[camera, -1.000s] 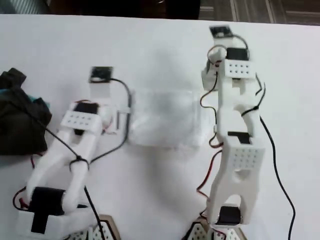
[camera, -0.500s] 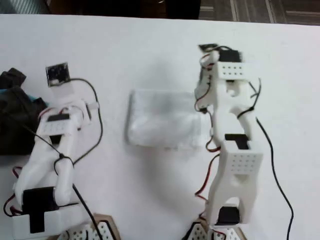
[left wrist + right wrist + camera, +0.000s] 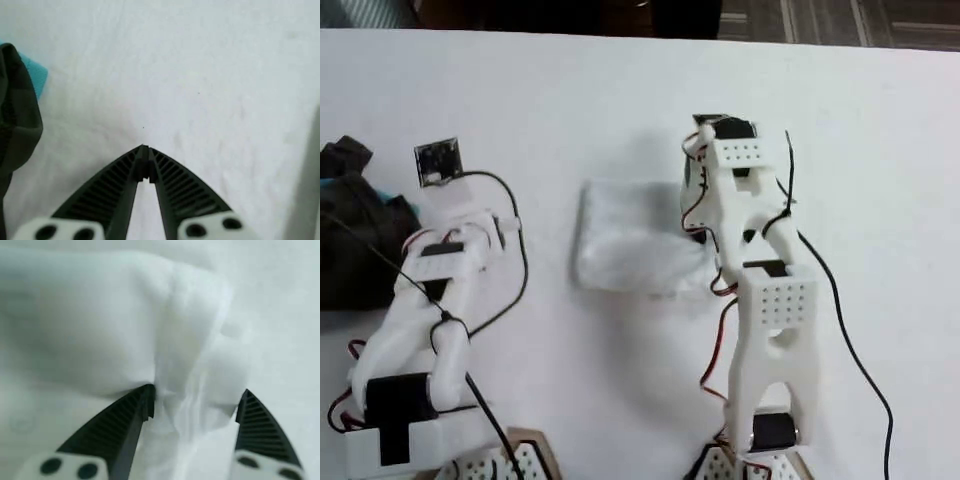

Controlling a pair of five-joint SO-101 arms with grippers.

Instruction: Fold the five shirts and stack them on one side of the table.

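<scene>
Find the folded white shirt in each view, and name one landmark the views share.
High view: white shirt at centre, beside the right arm.
Right wrist view: its bunched edge lies within the open right gripper.
Left wrist view: a pale edge strip might be it; cannot tell.
Shared landmark: dark shirt pile, in high and left wrist views.

- the folded shirt (image 3: 635,240) lies in the middle of the table (image 3: 620,90).
- a heap of clothes (image 3: 355,240) sits at the table's left edge, well apart from the shirt.
- the left gripper (image 3: 144,155) is over bare table between them, near the heap.
- the right gripper (image 3: 197,395) is at the shirt's right edge, straddling a fold.
</scene>
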